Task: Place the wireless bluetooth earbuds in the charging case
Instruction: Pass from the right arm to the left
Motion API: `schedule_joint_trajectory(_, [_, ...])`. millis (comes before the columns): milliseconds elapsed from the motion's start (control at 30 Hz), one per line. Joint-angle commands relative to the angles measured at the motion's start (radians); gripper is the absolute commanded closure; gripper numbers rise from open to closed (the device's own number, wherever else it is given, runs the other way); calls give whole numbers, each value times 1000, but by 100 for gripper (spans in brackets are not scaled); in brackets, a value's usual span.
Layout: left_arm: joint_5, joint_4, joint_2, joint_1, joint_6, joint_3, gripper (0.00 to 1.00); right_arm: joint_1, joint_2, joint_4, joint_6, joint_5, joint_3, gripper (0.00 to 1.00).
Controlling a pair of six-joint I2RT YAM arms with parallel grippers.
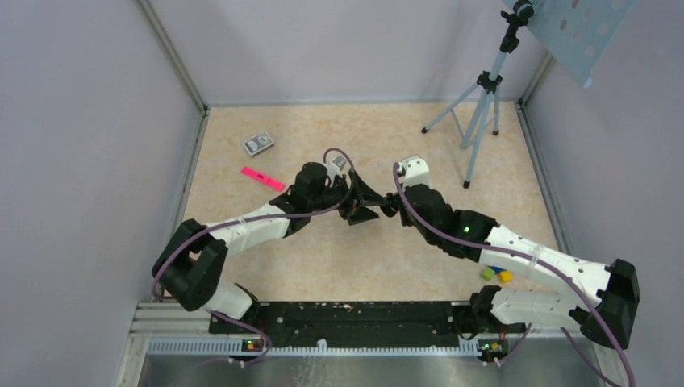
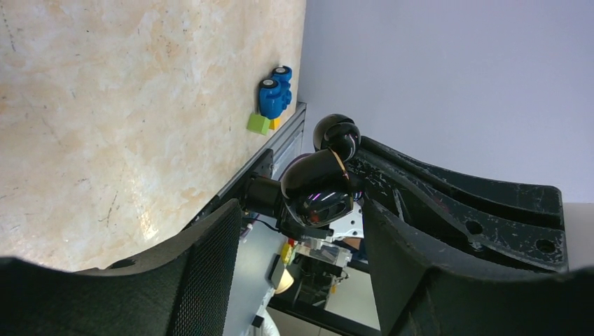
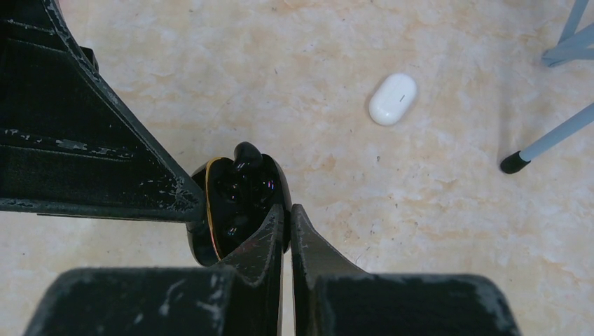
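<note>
Both arms are meeting above the middle of the surface (image 3: 434,238). The right gripper (image 3: 287,213) is standing with its fingers pressed together, leaving only a sliver of a gap, and the tips are pinching the edge of the charging case (image 3: 235,203), holding it up off the surface. The case is hanging open, glossy black with a thin gold line around its rim. A small glossy black rounded bit (image 3: 246,154) is sticking out at its far edge. I cannot tell whether that is one of the earbuds, and I am seeing no white ones.

The left gripper (image 2: 301,205) is facing it with its jaws standing well apart, the case sitting just beyond the two fingertips. One finger is close against the case's side, though I cannot tell if it is touching.

A white pill-shaped object (image 3: 394,98) is lying on the surface beyond the case, well apart from it. A blue toy (image 2: 275,91) and a green block (image 2: 258,123) are sitting together near the surface's edge.
</note>
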Motion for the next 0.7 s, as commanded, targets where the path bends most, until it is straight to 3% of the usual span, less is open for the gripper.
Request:
schedule_joint_trajectory(0, [0,71,2,-2,-21,16,31,20,-29,17,8,30,50,100])
schedule_joint_trajectory(667, [13,66,24,-3,-19,27,48,33,-36,21,10,37,43,100])
